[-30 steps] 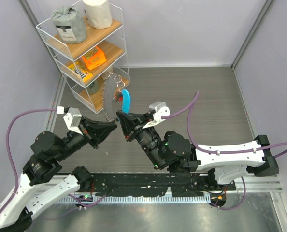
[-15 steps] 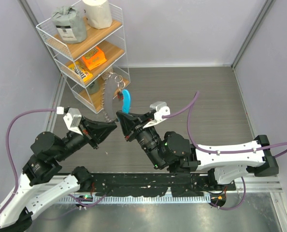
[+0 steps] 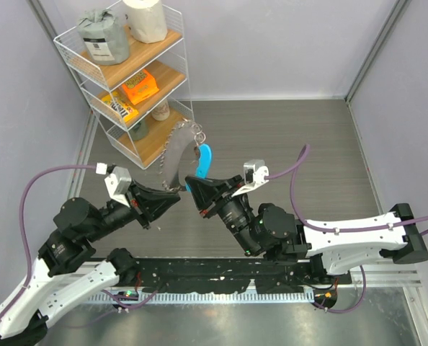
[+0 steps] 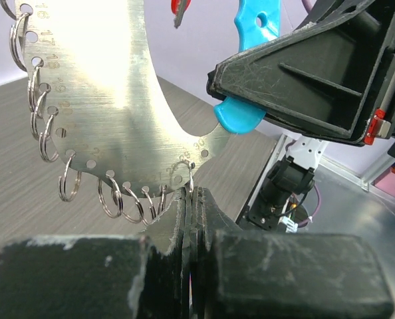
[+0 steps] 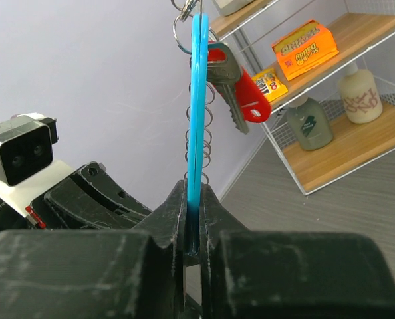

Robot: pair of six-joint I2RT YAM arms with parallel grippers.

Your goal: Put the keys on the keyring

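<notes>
A silvery crescent plate (image 3: pixel 176 155) with numbered holes carries several split keyrings (image 4: pixel 111 196) along its toothed edge. My left gripper (image 4: pixel 192 194) is shut on the keyring at the plate's lower tip and holds the plate upright above the table. My right gripper (image 5: pixel 194 196) is shut on the lower edge of a bright blue tag (image 5: pixel 198 100), which stands upright. From the small ring at the tag's top hangs a silvery key with a red fob (image 5: pixel 246 93). In the top view the blue tag (image 3: pixel 204 160) sits just right of the plate, the two grippers' tips close together.
A white wire shelf rack (image 3: pixel 81 68) stands at the back left, just behind the plate. It holds an orange box (image 3: pixel 140 86), paper rolls, bottles and a snack box. Grey walls close the sides and back.
Both arms have shifted to the right and nearer. The plate and the blue tag moved with them, away from the rack, and the plate now stands slightly lower.
</notes>
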